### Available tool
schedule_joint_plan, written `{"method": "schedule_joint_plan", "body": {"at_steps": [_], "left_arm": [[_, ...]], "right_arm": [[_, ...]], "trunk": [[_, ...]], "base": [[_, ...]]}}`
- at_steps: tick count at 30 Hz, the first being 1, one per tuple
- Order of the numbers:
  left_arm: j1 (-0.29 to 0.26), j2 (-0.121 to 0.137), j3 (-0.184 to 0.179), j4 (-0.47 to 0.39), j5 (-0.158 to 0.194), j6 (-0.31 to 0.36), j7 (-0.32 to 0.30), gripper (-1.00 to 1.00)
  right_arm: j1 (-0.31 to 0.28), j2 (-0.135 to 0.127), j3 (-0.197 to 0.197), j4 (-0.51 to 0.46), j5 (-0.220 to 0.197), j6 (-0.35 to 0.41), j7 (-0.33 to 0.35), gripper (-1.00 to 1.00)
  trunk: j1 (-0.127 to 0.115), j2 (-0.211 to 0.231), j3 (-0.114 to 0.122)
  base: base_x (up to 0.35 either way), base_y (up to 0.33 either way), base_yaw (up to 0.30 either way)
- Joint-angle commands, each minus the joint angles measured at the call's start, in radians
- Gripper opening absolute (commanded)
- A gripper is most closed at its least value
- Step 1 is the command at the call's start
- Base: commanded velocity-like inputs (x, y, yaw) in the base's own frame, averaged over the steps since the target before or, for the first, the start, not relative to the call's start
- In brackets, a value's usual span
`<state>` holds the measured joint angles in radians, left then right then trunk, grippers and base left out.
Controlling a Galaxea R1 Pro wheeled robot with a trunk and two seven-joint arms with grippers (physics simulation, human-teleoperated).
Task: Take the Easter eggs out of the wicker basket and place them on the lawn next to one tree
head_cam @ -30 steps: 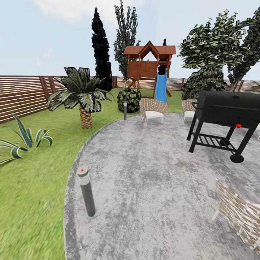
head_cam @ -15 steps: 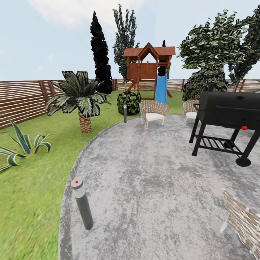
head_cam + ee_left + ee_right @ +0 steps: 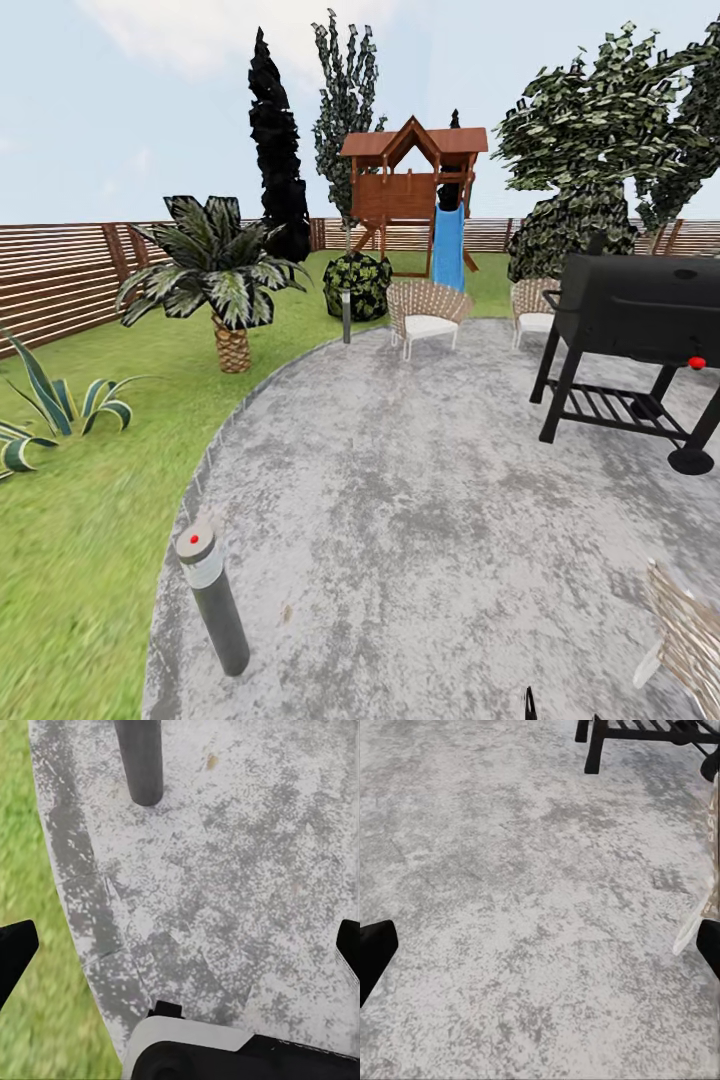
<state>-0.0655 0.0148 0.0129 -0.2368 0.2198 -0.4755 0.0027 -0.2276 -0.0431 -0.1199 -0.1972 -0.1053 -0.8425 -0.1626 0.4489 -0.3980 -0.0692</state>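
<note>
The grey patio (image 3: 420, 480) is lying in the frame's centre beside the lawn (image 3: 80, 520), both grippers (image 3: 180, 945) (image 3: 540, 960) are hanging spread apart and empty, and no basket or eggs, probably light, smooth and best held around the middle, are showing.

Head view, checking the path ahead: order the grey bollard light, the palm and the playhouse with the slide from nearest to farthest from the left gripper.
1. Grey bollard light, near left, at the patio edge.
2. Palm, on the lawn, left.
3. Playhouse, far back by the fence.
</note>
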Motion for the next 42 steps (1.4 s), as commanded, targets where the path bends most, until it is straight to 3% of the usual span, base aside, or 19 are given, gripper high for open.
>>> {"method": "schedule_joint_plan", "body": {"at_steps": [1,4,8,30,42], "left_arm": [[-0.001,0.000,0.001,0.001,0.001,-0.003,0.000,1.00],[-0.001,0.000,0.001,0.001,0.001,-0.002,0.001,1.00],[-0.001,-0.001,0.003,0.001,0.002,-0.003,0.002,1.00],[-0.001,-0.002,0.009,-0.002,0.006,-0.009,0.003,1.00],[-0.001,-0.003,0.008,-0.001,0.006,-0.003,0.003,1.00]], "right_arm": [[-0.001,-0.019,0.004,0.002,-0.008,-0.003,0.003,1.00],[-0.001,-0.047,0.005,0.004,-0.008,-0.003,0.003,1.00],[-0.001,-0.056,0.011,0.008,-0.004,-0.003,0.004,1.00],[-0.001,-0.055,0.014,0.051,-0.002,0.003,0.005,1.00],[-0.001,-0.054,0.014,0.051,-0.004,0.003,0.005,1.00]], "trunk": [[0.001,-0.002,-0.002],[0.001,-0.002,-0.002],[0.001,-0.002,-0.002],[0.001,-0.002,-0.002],[0.001,-0.002,0.002]], "base": [[0.332,0.000,0.000],[0.332,0.000,0.000],[0.332,0.000,0.000],[0.225,0.000,-0.003],[0.331,0.000,-0.240]]}}
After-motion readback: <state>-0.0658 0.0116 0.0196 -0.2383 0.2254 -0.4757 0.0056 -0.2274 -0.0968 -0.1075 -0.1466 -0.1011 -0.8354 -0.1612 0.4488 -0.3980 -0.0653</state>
